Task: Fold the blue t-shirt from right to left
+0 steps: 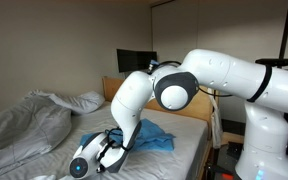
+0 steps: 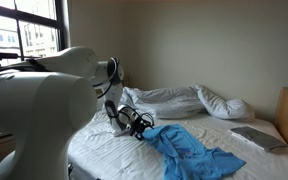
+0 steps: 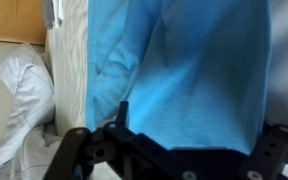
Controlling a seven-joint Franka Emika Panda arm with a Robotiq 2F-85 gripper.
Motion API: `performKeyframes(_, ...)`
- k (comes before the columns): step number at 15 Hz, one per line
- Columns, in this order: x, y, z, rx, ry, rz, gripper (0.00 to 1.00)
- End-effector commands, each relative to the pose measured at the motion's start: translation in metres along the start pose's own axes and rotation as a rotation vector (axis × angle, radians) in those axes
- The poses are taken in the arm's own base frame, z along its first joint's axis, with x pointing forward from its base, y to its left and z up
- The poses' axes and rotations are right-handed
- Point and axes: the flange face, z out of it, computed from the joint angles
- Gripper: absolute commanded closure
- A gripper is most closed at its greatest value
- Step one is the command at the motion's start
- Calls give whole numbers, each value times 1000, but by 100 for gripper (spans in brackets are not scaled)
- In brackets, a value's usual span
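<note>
The shirt (image 2: 189, 150) is seen crumpled on the white bed (image 2: 119, 158), low in the middle of both exterior views. The gripper (image 2: 136, 124) is held at the shirt's left edge. In the wrist view it is spread wide, with nothing gripped. Much of the bed is hidden by the big white arm (image 1: 224, 75). A grey duvet (image 2: 169, 100) and a pillow (image 2: 224, 103) are piled behind. A window (image 2: 19, 30) is seen upper left.

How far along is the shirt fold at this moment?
Nothing looks finished: the blue t-shirt lies rumpled on the bed, with no neat fold. In hand: the tool sits at its edge, open and empty. Left: carrying that edge across and releasing.
</note>
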Motion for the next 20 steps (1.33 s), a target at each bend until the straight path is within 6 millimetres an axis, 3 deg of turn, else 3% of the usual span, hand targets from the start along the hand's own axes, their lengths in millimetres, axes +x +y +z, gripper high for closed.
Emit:
performKeyframes(1,-5,2,19,23,-77,5,25)
performKeyframes(2,-6,4,20,31,-91,1,26)
performKeyframes(12,-5,11,9,212,-133,-82,92)
performKeyframes(16,-3,15,6,256,-144,-88,98)
performKeyframes(20,5,34,4,341,-168,-82,95)
